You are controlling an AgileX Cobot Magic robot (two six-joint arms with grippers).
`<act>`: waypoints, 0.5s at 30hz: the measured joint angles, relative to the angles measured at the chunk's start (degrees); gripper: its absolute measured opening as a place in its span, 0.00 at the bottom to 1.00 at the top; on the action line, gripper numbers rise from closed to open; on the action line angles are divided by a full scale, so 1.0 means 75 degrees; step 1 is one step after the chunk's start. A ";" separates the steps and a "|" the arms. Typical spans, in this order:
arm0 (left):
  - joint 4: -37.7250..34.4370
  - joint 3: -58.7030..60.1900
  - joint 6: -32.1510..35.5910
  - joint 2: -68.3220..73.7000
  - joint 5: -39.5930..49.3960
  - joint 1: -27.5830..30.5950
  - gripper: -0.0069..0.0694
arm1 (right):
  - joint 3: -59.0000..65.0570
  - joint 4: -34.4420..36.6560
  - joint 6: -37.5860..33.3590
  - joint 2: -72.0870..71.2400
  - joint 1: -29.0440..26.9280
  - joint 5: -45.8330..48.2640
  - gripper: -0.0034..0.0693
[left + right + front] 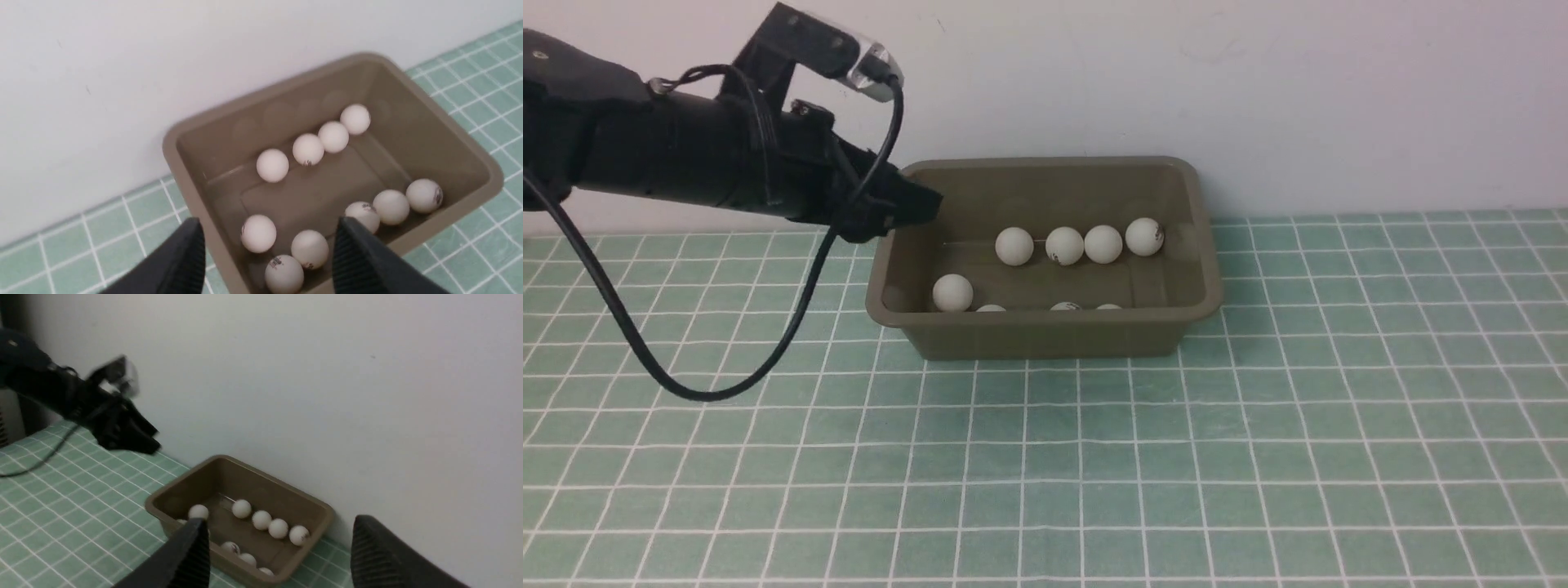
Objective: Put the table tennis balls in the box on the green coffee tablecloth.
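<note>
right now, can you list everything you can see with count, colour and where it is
table tennis balls: ten counted in the left wrist view, white, all inside the box, four in a row by the far wall, the rest along the near wall
box: one, olive-brown, on the tablecloth close to the wall
green coffee tablecloth: one, pale green with a white grid, covering the table
wall: one, white, behind the box
cable: one, black, hanging from the left arm
left gripper: one, black, open and empty, over the box's left end
right gripper: one, black, open and empty, in its own wrist view only
</note>
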 joint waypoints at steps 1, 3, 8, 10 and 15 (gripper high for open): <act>0.0063 0.0000 -0.0073 -0.0185 0.0041 0.0015 0.60 | 0.0447 0.0043 0.0019 -0.0156 0.0000 -0.0399 0.64; 0.0174 0.0000 -0.0125 -0.0628 0.0213 0.0016 0.56 | 0.0972 0.0138 0.0019 -0.0289 0.0000 -0.1073 0.64; 0.0214 0.0000 -0.0138 -0.1212 0.0447 0.0016 0.50 | 0.2740 0.0629 0.0019 -0.0365 0.0000 -0.3074 0.64; 0.0220 0.0000 -0.0163 -0.1350 0.0565 0.0016 0.48 | 0.3632 0.0721 0.0019 -0.0349 0.0000 -0.4065 0.64; 0.0229 0.0000 -0.0199 -0.1390 0.0847 0.0016 0.43 | 0.4719 0.0793 0.0019 -0.0349 0.0000 -0.5569 0.64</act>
